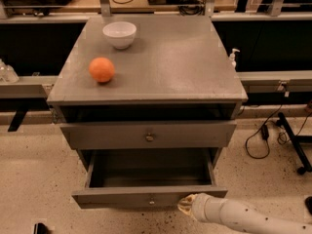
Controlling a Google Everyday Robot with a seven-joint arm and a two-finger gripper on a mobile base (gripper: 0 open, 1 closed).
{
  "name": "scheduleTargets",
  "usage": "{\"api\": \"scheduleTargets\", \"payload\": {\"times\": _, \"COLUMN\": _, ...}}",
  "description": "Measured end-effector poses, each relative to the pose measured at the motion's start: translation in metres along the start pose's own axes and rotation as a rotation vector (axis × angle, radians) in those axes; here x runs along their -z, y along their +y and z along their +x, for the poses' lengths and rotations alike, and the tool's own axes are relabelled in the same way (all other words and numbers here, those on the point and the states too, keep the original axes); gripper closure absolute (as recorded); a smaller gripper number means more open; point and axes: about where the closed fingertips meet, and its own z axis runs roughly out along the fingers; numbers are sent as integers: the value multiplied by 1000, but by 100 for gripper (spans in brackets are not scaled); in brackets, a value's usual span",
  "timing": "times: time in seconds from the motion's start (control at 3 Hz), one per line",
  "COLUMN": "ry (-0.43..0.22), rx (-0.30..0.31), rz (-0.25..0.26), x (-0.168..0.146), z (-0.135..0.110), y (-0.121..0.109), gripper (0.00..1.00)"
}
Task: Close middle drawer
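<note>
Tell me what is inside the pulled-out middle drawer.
The middle drawer shows only its bare grey floor; no items are visible. Its rear part is hidden beneath the drawer above. The claw is outside, at the right part of the front panel.

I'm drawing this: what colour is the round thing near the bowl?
The round thing is orange, camera view. The tool is at the open middle drawer.
</note>
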Motion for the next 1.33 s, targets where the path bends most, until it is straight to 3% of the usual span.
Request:
{"api": "scheduleTargets", "payload": {"times": 0.67, "ry": -56, "rx": 25, "rz": 84, "x": -40, "z": -2, "y": -12, "gripper": 100}}
{"api": "scheduleTargets", "payload": {"times": 1.0, "ry": -62, "rx": 30, "rz": 87, "x": -43, "z": -4, "y": -14, "gripper": 100}}
{"api": "scheduleTargets", "payload": {"times": 1.33, "ry": -105, "rx": 66, "rz": 105, "x": -62, "z": -24, "y": -27, "gripper": 100}}
